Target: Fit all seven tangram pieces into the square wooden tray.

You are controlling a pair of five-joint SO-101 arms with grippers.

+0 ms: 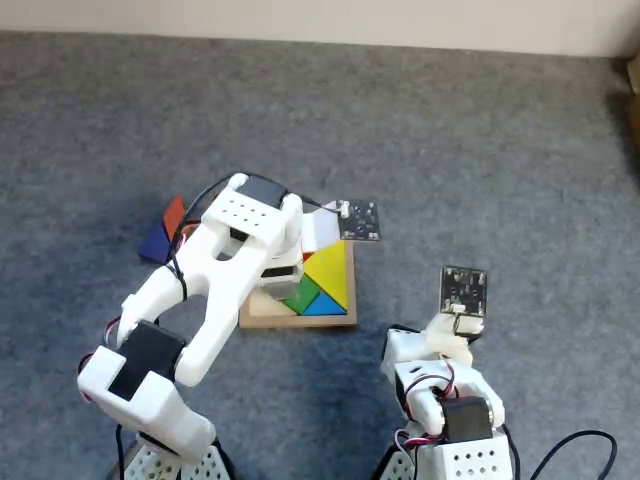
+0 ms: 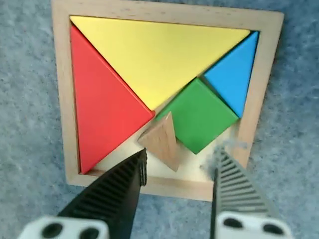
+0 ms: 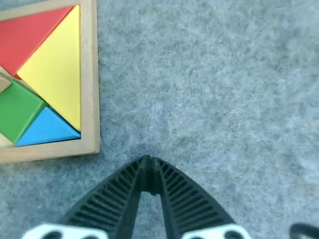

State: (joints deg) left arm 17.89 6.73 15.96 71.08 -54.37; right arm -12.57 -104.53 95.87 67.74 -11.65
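Beneath left arm (image 1: 215,280), tray (image 1: 300,319) mostly hidden; navy pc (image 1: 156,243) partly covered.

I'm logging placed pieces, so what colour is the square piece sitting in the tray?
The square piece is green, clearest in the left wrist view.

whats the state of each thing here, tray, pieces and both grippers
wooden tray, partly filled
yellow triangle, seated in tray
red triangle, seated in tray
blue triangle, seated in tray
green square, seated in tray
plain wood triangle, askew in tray's empty part, not fitted
orange piece, on carpet outside tray
dark blue piece, on carpet outside tray
left gripper, open over the plain wood triangle
right gripper, shut, over carpet beside tray
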